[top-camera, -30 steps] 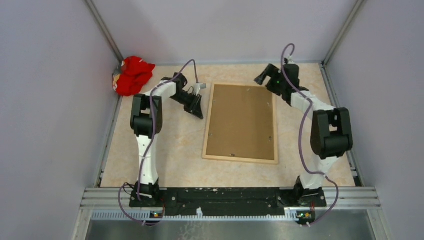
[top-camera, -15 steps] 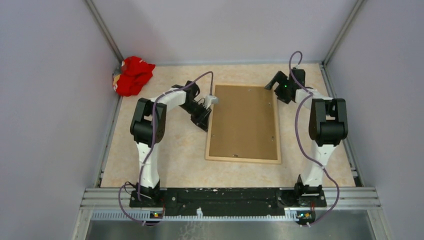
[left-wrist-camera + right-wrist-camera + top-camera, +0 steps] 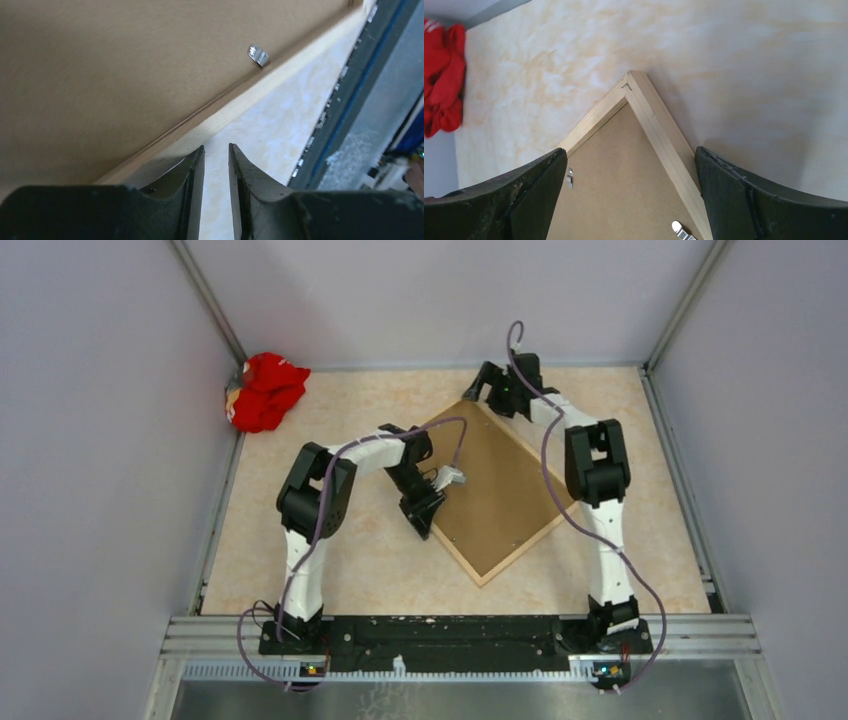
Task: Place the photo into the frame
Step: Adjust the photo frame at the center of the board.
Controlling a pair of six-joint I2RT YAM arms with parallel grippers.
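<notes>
The frame [image 3: 529, 543] of light wood lies face down and cornerwise on the table, with the brown backing board [image 3: 500, 490] filling it. The photo is hidden. My left gripper [image 3: 425, 525] is low at the frame's left edge [image 3: 240, 107]. Its jaws stand a narrow gap apart with only table between them [image 3: 216, 150], and one finger [image 3: 192, 170] is against the wood. My right gripper [image 3: 480, 388] hangs wide open over the frame's far corner [image 3: 639, 92], its fingers either side of that corner [image 3: 629, 152].
A crumpled red cloth [image 3: 265, 390] lies in the far left corner, also seen in the right wrist view as red cloth [image 3: 441, 75]. Small metal clips [image 3: 258, 55] [image 3: 569, 177] sit along the board's edges. Grey walls close the table on three sides.
The frame has swung from square-on to cornerwise. My left gripper moved right and nearer along its left edge. My right gripper moved left to the far corner.
</notes>
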